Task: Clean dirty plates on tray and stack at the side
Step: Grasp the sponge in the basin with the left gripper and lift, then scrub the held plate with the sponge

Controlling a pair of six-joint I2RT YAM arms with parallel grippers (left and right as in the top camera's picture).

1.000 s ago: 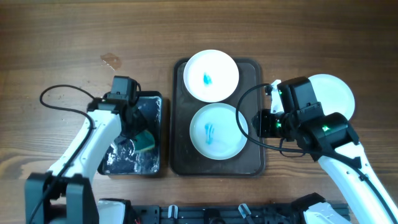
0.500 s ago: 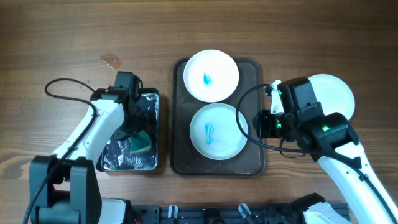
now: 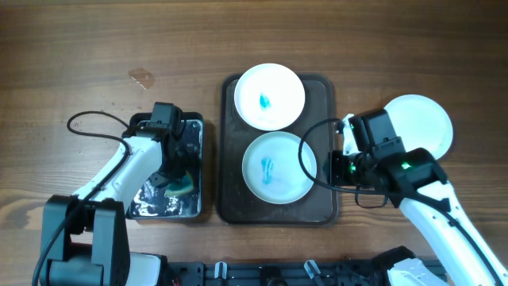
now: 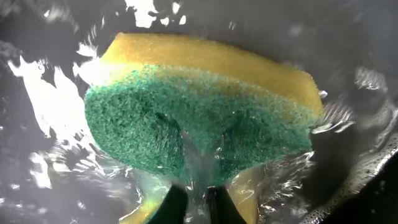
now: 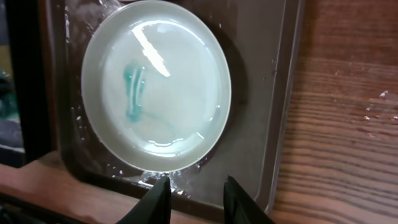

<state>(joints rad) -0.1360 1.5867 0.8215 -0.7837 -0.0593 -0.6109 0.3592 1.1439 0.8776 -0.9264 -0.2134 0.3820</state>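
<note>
While clamped tight on the sponge point(image 4: 199, 118) in the container's point(image 3: 198, 151) near right corner, lift left gripper point(image 4: 189, 202) straight, drain, then wipe tray's point(image 3: 230, 183) near plate point(image 3: 278, 167); right gripper point(image 5: 198, 200) slightly parted, empty

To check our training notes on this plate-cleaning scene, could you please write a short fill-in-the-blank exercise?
The tray holds ___ smeared plates.
The left gripper is shut on the ___ in the black container.
The clean plate lies on the table, on the tray's ___ side.
The right gripper holds ___.
Missing: two; sponge; right; nothing.
</note>
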